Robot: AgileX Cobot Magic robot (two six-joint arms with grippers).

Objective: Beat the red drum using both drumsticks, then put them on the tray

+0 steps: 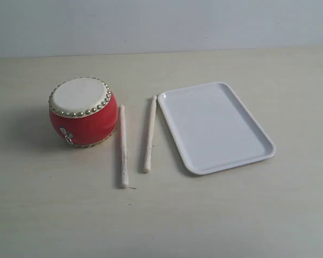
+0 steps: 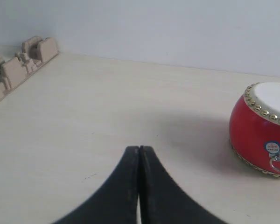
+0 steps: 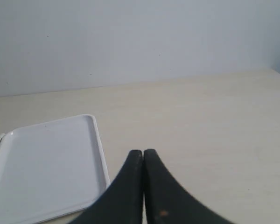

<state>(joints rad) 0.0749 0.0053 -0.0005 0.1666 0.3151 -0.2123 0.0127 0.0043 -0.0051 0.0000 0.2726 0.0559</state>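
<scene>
Glossy red barrel drum [image 2: 256, 135]: round blue-red sticker [image 2: 272, 146] above metal ring [image 2: 278, 164], writing unreadable. Black left claw [image 2: 139, 148], black right claw [image 3: 143, 151]: both pressed together, empty.

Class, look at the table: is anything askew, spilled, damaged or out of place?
Nothing stands out. The red drum stands upright, the drumsticks lie whole, side by side between it and the tray, and nothing is spilled.

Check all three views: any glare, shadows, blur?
Exterior view: soft even light, a faint shadow left of the red drum, no glare on the tray. Left wrist view: left gripper close and slightly soft. Right wrist view: right gripper likewise.
</scene>
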